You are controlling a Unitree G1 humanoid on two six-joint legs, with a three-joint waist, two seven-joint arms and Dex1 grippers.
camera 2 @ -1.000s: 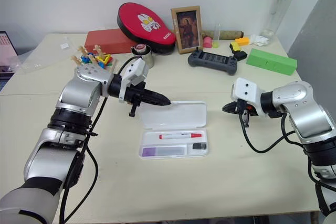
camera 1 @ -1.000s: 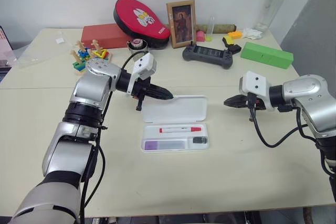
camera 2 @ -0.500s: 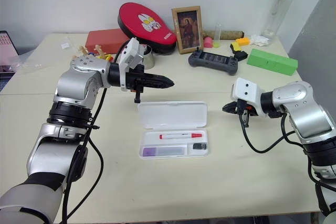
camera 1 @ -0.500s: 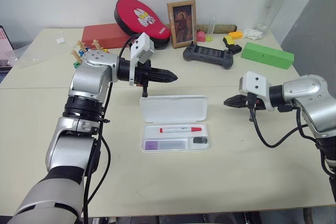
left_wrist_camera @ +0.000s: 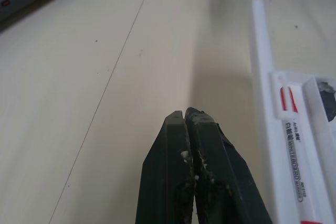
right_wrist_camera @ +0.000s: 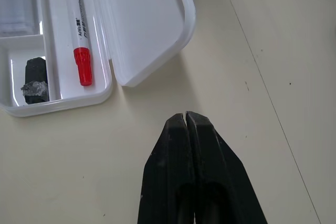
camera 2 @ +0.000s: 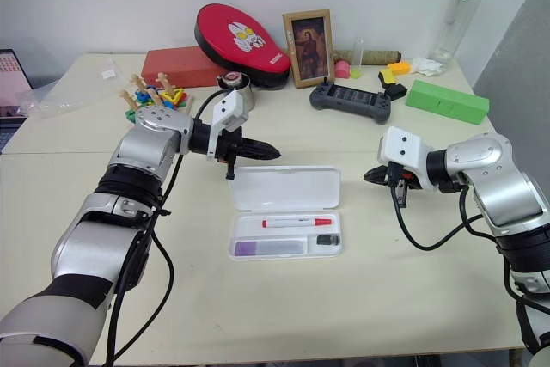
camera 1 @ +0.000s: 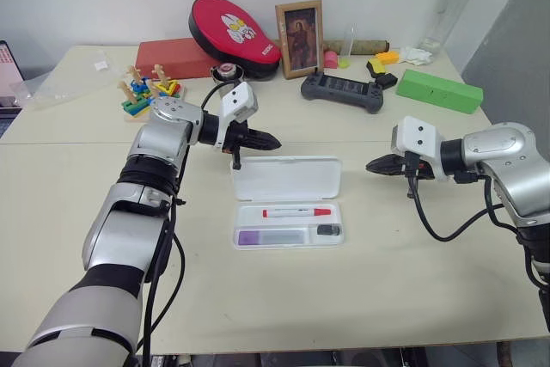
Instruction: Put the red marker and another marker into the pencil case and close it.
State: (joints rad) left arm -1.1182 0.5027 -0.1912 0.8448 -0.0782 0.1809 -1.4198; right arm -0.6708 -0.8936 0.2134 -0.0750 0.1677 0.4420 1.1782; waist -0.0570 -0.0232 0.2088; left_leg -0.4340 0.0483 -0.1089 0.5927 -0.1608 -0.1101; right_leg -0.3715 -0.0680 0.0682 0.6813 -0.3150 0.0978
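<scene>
The left gripper (camera 1: 268,141), fingers pressed together and holding nothing, is hovering behind the open pencil case (camera 1: 286,180) (red marker (camera 1: 296,211) and purple-capped marker (camera 1: 273,235) lying inside), while the right gripper (camera 1: 373,165), likewise pinched shut, is hanging beside it, the game controller (camera 1: 340,92) sitting beyond.

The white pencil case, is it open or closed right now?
Open. The pencil case has its lid folded back flat on the table, leaving the tray uncovered with the red marker and the purple marker lying inside.
</scene>
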